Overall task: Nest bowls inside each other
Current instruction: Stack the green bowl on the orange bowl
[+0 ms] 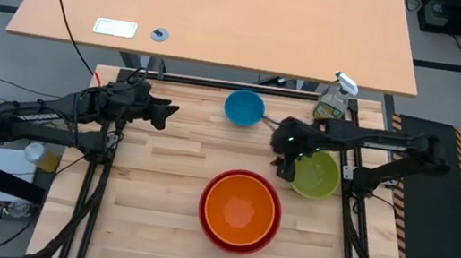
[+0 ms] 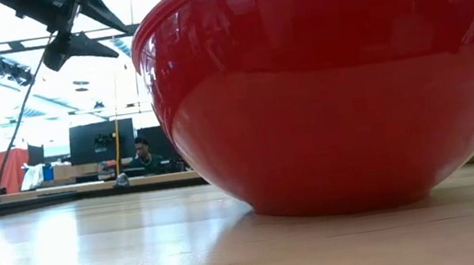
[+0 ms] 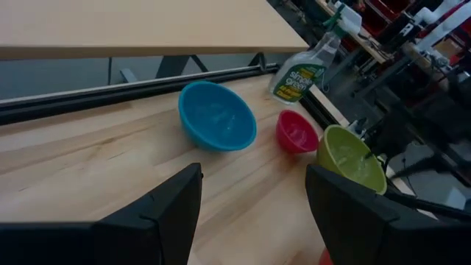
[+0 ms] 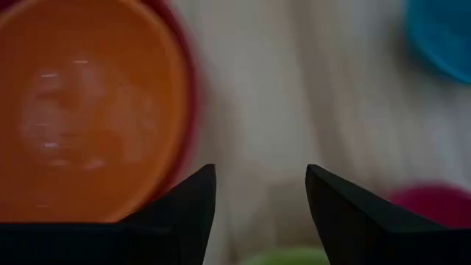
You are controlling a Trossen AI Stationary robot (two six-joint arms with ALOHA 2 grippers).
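Observation:
The orange bowl point(image 1: 241, 205) sits nested in the red bowl point(image 1: 205, 221) near the table's front middle. The blue bowl point(image 1: 244, 107) rests on its base at the far middle. The lime green bowl point(image 1: 319, 176) stands at the right. The small pink bowl point(image 3: 296, 132) stands between the blue and green ones, hidden under my right arm in the high view. My right gripper point(image 1: 280, 160) hangs open above the table beside the green bowl, with nothing between its fingers point(image 4: 188, 206). My left gripper point(image 1: 167, 113) waits open at the far left, raised off the table.
A clear spray bottle point(image 1: 336, 99) with a white trigger stands at the table's far right corner. Bare wood lies in the left half and along the front. A second desk point(image 1: 220, 10) stands beyond the far edge.

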